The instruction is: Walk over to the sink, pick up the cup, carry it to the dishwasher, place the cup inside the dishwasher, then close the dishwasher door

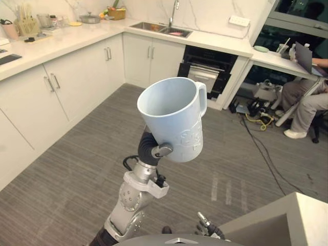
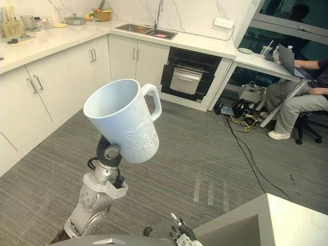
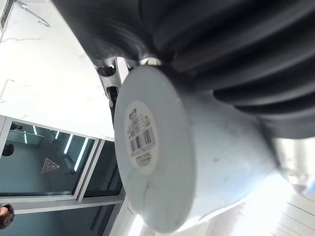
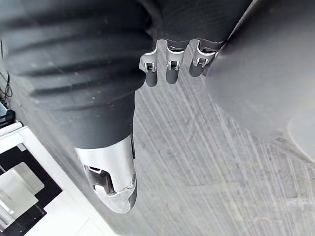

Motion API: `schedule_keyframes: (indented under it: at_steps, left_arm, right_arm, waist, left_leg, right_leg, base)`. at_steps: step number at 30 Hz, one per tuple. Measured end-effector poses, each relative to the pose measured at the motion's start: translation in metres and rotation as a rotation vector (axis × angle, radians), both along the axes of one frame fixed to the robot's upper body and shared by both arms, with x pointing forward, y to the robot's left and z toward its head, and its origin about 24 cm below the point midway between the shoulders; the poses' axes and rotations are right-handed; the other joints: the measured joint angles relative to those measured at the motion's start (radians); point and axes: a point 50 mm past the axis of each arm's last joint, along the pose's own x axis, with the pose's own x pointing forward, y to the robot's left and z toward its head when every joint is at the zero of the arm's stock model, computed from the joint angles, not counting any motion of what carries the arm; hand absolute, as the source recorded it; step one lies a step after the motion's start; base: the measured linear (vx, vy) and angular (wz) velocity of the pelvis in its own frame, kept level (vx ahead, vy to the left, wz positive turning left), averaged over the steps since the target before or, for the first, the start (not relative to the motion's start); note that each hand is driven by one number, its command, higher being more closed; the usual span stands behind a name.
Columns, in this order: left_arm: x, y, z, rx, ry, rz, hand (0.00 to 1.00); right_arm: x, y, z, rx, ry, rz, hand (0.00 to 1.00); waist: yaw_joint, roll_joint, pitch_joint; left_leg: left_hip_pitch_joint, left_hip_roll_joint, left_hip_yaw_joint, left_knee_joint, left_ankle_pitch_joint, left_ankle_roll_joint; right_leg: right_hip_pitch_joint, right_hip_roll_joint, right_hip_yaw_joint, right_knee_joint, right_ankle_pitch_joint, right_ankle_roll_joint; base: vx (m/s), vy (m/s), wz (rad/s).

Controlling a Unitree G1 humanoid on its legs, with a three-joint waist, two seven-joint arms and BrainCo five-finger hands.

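Observation:
A pale blue cup with a handle on its right side is held up high over the grey floor, tilted, its mouth toward me. My left hand grips it from below and behind, the thumb pressed on its wall. In the left wrist view the cup's base with a barcode label lies against the dark cover. The dishwasher stands open under the counter across the room, right of the sink. My right hand hangs low at my side, fingers relaxed, holding nothing.
White cabinets run along the left and far walls. A person sits at a desk on the right, with cables on the floor nearby. A grey counter corner juts in at the lower right.

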Motion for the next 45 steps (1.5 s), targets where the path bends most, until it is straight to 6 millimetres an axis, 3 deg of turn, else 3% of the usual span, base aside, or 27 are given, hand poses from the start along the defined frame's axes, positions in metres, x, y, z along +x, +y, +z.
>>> schedule_keyframes:
  at_steps: [4, 7, 10, 12, 15, 17, 18, 19, 20, 21, 23, 24, 25, 27, 28, 30, 31, 33, 35, 36, 38, 39, 40, 41, 42, 44, 45]
  left_arm:
    - [0.012, 0.018, -0.011, -0.019, 0.07, 0.082, 1.0]
    - [0.018, 0.039, -0.033, -0.033, 0.191, 0.172, 1.0]
    - [0.023, 0.059, -0.06, -0.035, 0.331, 0.258, 1.0]
    - [0.023, 0.067, -0.066, -0.033, 0.356, 0.29, 1.0]
    - [0.02, 0.075, -0.07, -0.037, 0.38, 0.335, 1.0]
    - [0.019, 0.081, -0.073, -0.037, 0.393, 0.364, 1.0]
    - [0.016, 0.084, -0.076, -0.038, 0.407, 0.38, 1.0]
    - [0.014, 0.089, -0.079, -0.04, 0.421, 0.402, 1.0]
    - [0.013, 0.091, -0.08, -0.037, 0.427, 0.41, 1.0]
    - [0.013, 0.093, -0.081, -0.044, 0.428, 0.411, 1.0]
    - [0.01, 0.095, -0.083, -0.037, 0.426, 0.399, 1.0]
    - [0.009, 0.096, -0.084, -0.041, 0.429, 0.398, 1.0]
    - [0.007, 0.099, -0.085, -0.042, 0.433, 0.407, 1.0]
    - [0.004, 0.101, -0.086, -0.057, 0.44, 0.425, 1.0]
    - [0.002, 0.101, -0.087, -0.067, 0.453, 0.435, 1.0]
    - [0.002, 0.103, -0.088, -0.067, 0.458, 0.448, 1.0]
    - [0.003, 0.106, -0.087, -0.065, 0.448, 0.455, 1.0]
    - [0.003, 0.108, -0.083, -0.058, 0.426, 0.452, 1.0]
    - [0.005, 0.109, -0.08, -0.043, 0.422, 0.437, 1.0]
    - [0.005, 0.109, -0.08, -0.034, 0.424, 0.431, 1.0]
    - [0.005, 0.1, -0.075, -0.017, 0.416, 0.385, 1.0]
    - [0.005, 0.097, -0.073, -0.017, 0.41, 0.371, 1.0]
    - [0.005, 0.091, -0.07, -0.007, 0.404, 0.358, 1.0]
    - [0.005, 0.088, -0.069, -0.001, 0.396, 0.354, 1.0]
    - [0.008, 0.085, -0.066, 0.014, 0.384, 0.362, 1.0]
    - [0.014, 0.085, -0.061, 0.003, 0.373, 0.374, 1.0]
    - [0.019, 0.083, -0.057, 0.003, 0.356, 0.365, 1.0]
  right_arm:
    - [-0.006, -0.001, -0.004, 0.002, 0.02, 0.025, 0.0]
    - [-0.007, -0.002, -0.008, 0.0, 0.045, 0.066, 0.0]
    - [-0.008, -0.007, -0.013, 0.0, 0.081, 0.12, 0.0]
    - [-0.006, -0.009, -0.014, 0.006, 0.094, 0.132, 0.0]
    - [-0.004, -0.014, -0.014, -0.006, 0.1, 0.149, 0.0]
    - [0.003, -0.013, -0.013, -0.011, 0.084, 0.177, 0.0]
    - [0.003, -0.013, -0.012, -0.011, 0.082, 0.172, 0.0]
    - [0.004, -0.016, -0.012, -0.017, 0.081, 0.171, 0.0]
    - [0.007, -0.016, -0.011, -0.018, 0.076, 0.175, 0.0]
    - [0.008, -0.022, -0.011, -0.032, 0.075, 0.167, 0.0]
    - [0.011, -0.03, -0.01, -0.046, 0.075, 0.155, 0.0]
    - [0.012, -0.034, -0.01, -0.05, 0.072, 0.151, 0.0]
    - [0.013, -0.036, -0.011, -0.05, 0.07, 0.156, 0.0]
    - [0.014, -0.037, -0.01, -0.055, 0.054, 0.16, 0.0]
    - [0.014, -0.039, -0.01, -0.072, 0.053, 0.164, 0.0]
    - [0.014, -0.037, -0.01, -0.069, 0.046, 0.162, 0.0]
    - [0.014, -0.031, -0.011, -0.058, 0.042, 0.158, 0.0]
    - [0.013, -0.027, -0.012, -0.052, 0.04, 0.154, 0.0]
    - [0.013, -0.024, -0.013, -0.045, 0.026, 0.127, 0.0]
    - [0.013, -0.023, -0.013, -0.038, 0.022, 0.112, 0.0]
    - [0.009, -0.014, -0.015, -0.019, 0.019, 0.091, 0.0]
    - [0.008, -0.014, -0.015, -0.018, 0.01, 0.093, 0.0]
    - [0.007, -0.017, -0.014, -0.027, -0.005, 0.107, 0.0]
    - [0.009, -0.017, -0.012, -0.032, -0.02, 0.12, 0.0]
    - [0.013, -0.017, -0.01, -0.042, -0.048, 0.141, 0.0]
    - [0.017, -0.018, -0.007, -0.046, -0.082, 0.143, 0.0]
    - [0.02, -0.019, -0.004, -0.056, -0.102, 0.15, 0.0]
  waist:
    - [0.009, -0.003, -0.003]
    - [0.021, -0.003, -0.005]
    - [0.021, 0.013, 0.0]
    - [0.022, 0.019, 0.003]
    - [0.023, 0.054, 0.009]
    - [0.021, 0.063, 0.022]
    - [0.011, 0.065, 0.035]
    - [0.015, 0.071, 0.054]
    - [0.018, 0.07, 0.064]
    - [0.021, 0.073, 0.084]
    - [0.022, 0.085, 0.099]
    - [0.026, 0.091, 0.104]
    - [0.027, 0.092, 0.109]
    - [0.038, 0.114, 0.121]
    - [0.051, 0.132, 0.137]
    - [0.063, 0.112, 0.136]
    - [0.054, 0.076, 0.127]
    - [0.041, 0.046, 0.117]
    - [0.04, 0.028, 0.105]
    - [0.041, 0.024, 0.104]
    - [0.048, -0.026, 0.079]
    - [0.048, -0.024, 0.08]
    - [0.04, -0.02, 0.066]
    - [0.034, -0.018, 0.065]
    - [0.02, -0.017, 0.067]
    - [-0.006, -0.012, 0.067]
    - [-0.025, 0.006, 0.068]
  left_leg:
    - [0.005, -0.001, -0.018, -0.049, 0.031, -0.002]
    - [0.03, -0.001, -0.023, -0.1, 0.053, -0.008]
    - [0.059, 0.004, -0.045, -0.135, 0.064, -0.014]
    - [0.058, 0.007, -0.054, -0.136, 0.063, -0.015]
    - [0.032, 0.043, -0.048, -0.067, 0.008, -0.043]
    - [-0.028, 0.086, -0.02, 0.108, -0.009, -0.051]
    - [-0.136, 0.13, -0.016, 0.356, 0.026, -0.064]
    - [-0.236, 0.169, -0.031, 0.558, 0.106, -0.057]
    - [-0.262, 0.169, -0.037, 0.603, 0.121, -0.051]
    - [-0.298, 0.145, -0.033, 0.614, 0.047, -0.042]
    - [-0.356, 0.078, -0.013, 0.504, 0.01, -0.026]
    - [-0.379, 0.027, -0.017, 0.343, 0.04, -0.025]
    - [-0.379, -0.022, -0.044, 0.133, 0.119, -0.032]
    - [-0.365, -0.035, -0.131, -0.081, 0.2, -0.088]
    - [-0.378, -0.018, -0.165, -0.038, 0.248, -0.107]
    - [-0.379, -0.053, -0.163, 0.03, 0.242, -0.074]
    - [-0.38, -0.094, -0.155, 0.061, 0.22, -0.03]
    - [-0.392, -0.12, -0.124, 0.11, 0.203, 0.015]
    - [-0.363, -0.135, -0.091, 0.165, 0.158, 0.1]
    - [-0.346, -0.143, -0.086, 0.165, 0.145, 0.122]
    - [-0.237, -0.194, -0.065, 0.126, 0.109, 0.133]
    - [-0.211, -0.204, -0.061, 0.093, 0.109, 0.132]
    - [-0.144, -0.21, -0.06, 0.02, 0.114, 0.134]
    - [-0.12, -0.21, -0.063, -0.008, 0.119, 0.135]
    - [-0.078, -0.208, -0.071, -0.056, 0.126, 0.136]
    - [-0.026, -0.197, -0.084, -0.118, 0.131, 0.123]
    - [0.006, -0.178, -0.095, -0.149, 0.13, 0.106]
  right_leg:
    - [0.032, 0.002, -0.028, -0.077, 0.028, -0.005]
    - [0.088, 0.009, -0.042, -0.188, 0.078, -0.004]
    - [0.114, 0.016, -0.062, -0.188, 0.064, -0.004]
    - [0.118, 0.017, -0.077, -0.188, 0.057, -0.004]
    - [0.119, 0.051, -0.076, -0.18, 0.024, -0.01]
    - [0.113, 0.068, -0.066, -0.14, -0.009, -0.024]
    - [0.114, 0.071, -0.077, -0.106, -0.037, -0.033]
    - [0.131, 0.062, -0.07, -0.092, -0.058, -0.05]
    - [0.145, 0.055, -0.064, -0.086, -0.069, -0.048]
    - [0.168, 0.03, -0.059, -0.075, -0.089, -0.045]
    - [0.19, -0.014, -0.054, -0.079, -0.107, -0.023]
    - [0.203, -0.042, -0.05, -0.085, -0.116, -0.011]
    - [0.222, -0.064, -0.047, -0.095, -0.126, 0.005]
    - [0.257, -0.056, -0.024, -0.125, -0.135, 0.019]
    - [0.3, -0.041, 0.009, -0.143, -0.151, 0.038]
    - [0.302, -0.081, 0.037, -0.088, -0.222, 0.041]
    - [0.28, -0.122, 0.039, -0.025, -0.261, 0.057]
    - [0.26, -0.158, 0.046, 0.067, -0.314, 0.081]
    - [0.194, -0.169, 0.059, 0.369, -0.385, 0.152]
    - [0.177, -0.169, 0.057, 0.47, -0.385, 0.163]
    - [0.116, -0.213, 0.029, 0.727, -0.261, 0.212]
    - [0.094, -0.225, 0.02, 0.776, -0.202, 0.19]
    - [0.037, -0.237, 0.004, 0.871, -0.111, 0.137]
    - [0.007, -0.232, -0.008, 0.91, -0.142, 0.122]
    - [-0.054, -0.214, -0.046, 0.943, -0.232, 0.085]
    - [-0.132, -0.176, -0.114, 0.866, -0.331, 0.055]
    - [-0.193, -0.141, -0.169, 0.652, -0.358, 0.033]
  base:
    - [0.04, -0.028, 0.15]
    - [0.06, -0.011, 0.12]
    - [0.06, 0.02, 0.2]
    - [0.06, 0.026, 0.16]
    - [0.05, 0.003, -0.06]
    - [0.08, 0.014, -0.06]
    - [0.09, -0.031, 0.05]
    - [0.1, -0.008, 0.04]
    - [0.16, 0.037, 0.02]
    - [0.17, 0.13, 0.03]
    - [0.14, 0.105, 0.04]
    - [0.17, 0.141, 0.01]
    - [0.17, 0.156, -0.02]
    - [0.23, 0.231, -0.3]
    - [0.24, 0.255, -0.55]
    - [0.33, 0.327, -0.5]
    - [0.37, 0.328, -0.17]
    - [0.26, 0.164, 0.03]
    - [0.37, 0.146, -0.05]
    - [0.39, 0.09, -0.03]
    - [0.37, 0.068, -0.11]
    - [0.37, 0.106, -0.15]
    - [0.27, 0.086, -0.12]
    - [0.4, 0.102, -0.17]
    - [0.34, 0.031, -0.11]
    - [0.37, -0.009, 0.07]
    - [0.36, -0.032, 0.27]
